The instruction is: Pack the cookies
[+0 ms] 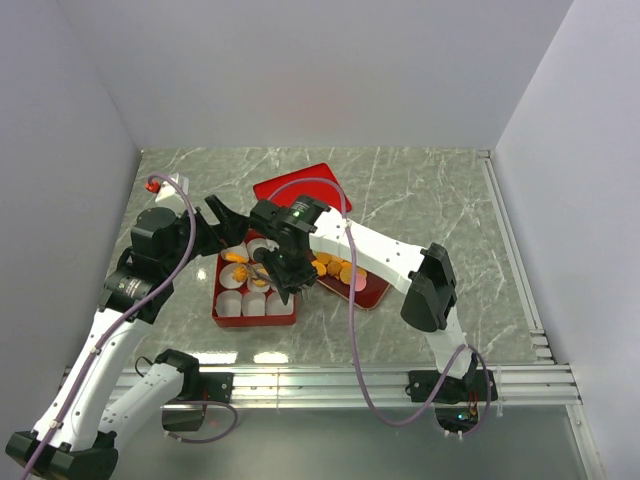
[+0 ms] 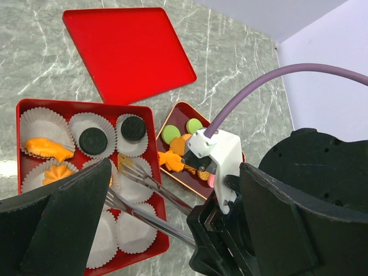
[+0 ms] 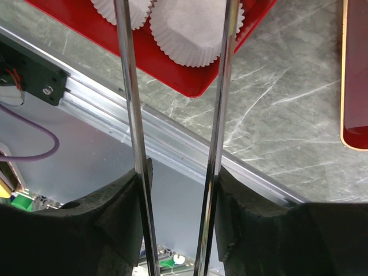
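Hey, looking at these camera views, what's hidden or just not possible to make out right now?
Tips of the tongs: cut off by the top edge in the right wrist view.
Some paper cups in the box: left wrist view, behind a finger of the left tool.
Some cookies in the small tray: left wrist view, behind the right arm.
Whether the tongs hold anything: too small to tell.

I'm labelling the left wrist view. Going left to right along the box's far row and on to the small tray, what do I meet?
Orange cookie, black cookie, second black cookie, green cookies on the small tray.
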